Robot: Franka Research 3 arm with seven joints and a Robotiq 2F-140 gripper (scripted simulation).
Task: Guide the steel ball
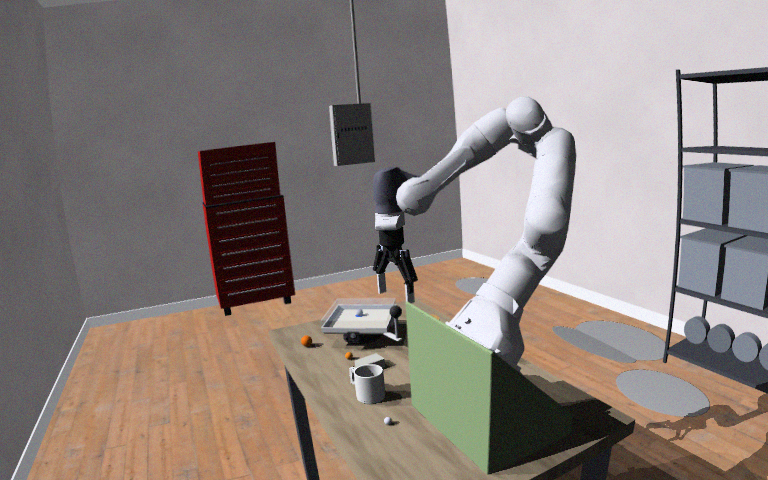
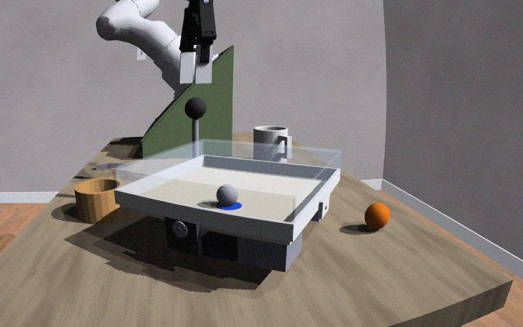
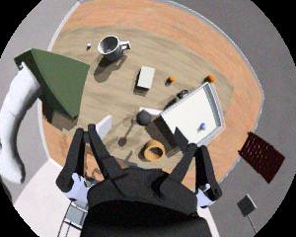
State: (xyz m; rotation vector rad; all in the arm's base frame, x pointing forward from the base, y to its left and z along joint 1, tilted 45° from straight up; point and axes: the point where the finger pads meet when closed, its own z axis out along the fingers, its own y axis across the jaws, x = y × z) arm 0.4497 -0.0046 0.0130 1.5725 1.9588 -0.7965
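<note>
The clear-lidded plate [image 2: 199, 210], a square white-walled tray with a pale floor, sits level on its grey stand. The steel ball [image 2: 227, 195] rests on the blue printed spot [image 2: 231, 206], toward 6 o'clock from the plate's centre.

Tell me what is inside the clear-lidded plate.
A steel ball rests on the blue printed spot, on the plate's pale floor. The ball hides part of the spot; nothing else shows inside.

On the table [image 2: 418, 279]: white mug [image 1: 368, 383], wooden cup [image 2: 94, 199], two orange balls [image 1: 305, 340] [image 1: 348, 355], small white ball [image 1: 387, 420], green panel [image 1: 447, 386], possibly a grey block [image 1: 369, 359]. Beyond: red tool chest [image 1: 246, 223], shelf rack [image 1: 678, 178] with grey boxes.
</note>
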